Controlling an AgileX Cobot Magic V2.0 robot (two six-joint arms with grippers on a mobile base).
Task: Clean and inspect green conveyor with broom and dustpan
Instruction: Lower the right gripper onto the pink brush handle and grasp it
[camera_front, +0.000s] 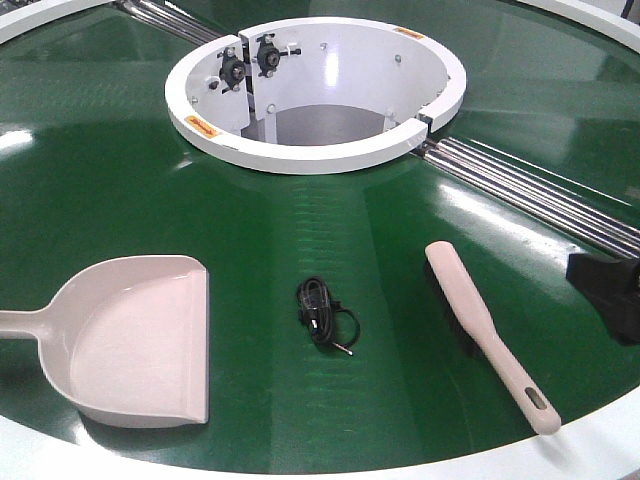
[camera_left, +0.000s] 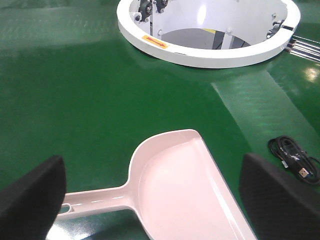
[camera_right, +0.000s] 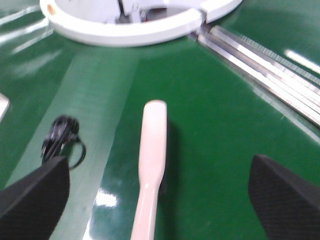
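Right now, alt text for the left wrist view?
The pale dustpan lies on the green conveyor between the black pads of the open left hand, handle pointing left. The white hub sits at the top, a coiled black cable at the right edge.

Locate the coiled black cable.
In the front view, the coiled black cable lies on the green conveyor between the dustpan at left and the broom at right.

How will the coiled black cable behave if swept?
Probably floppy: the cable is a loose coil with its plug end sticking out, so it may unwind or snag. It looks light and should slide on the glossy green conveyor.
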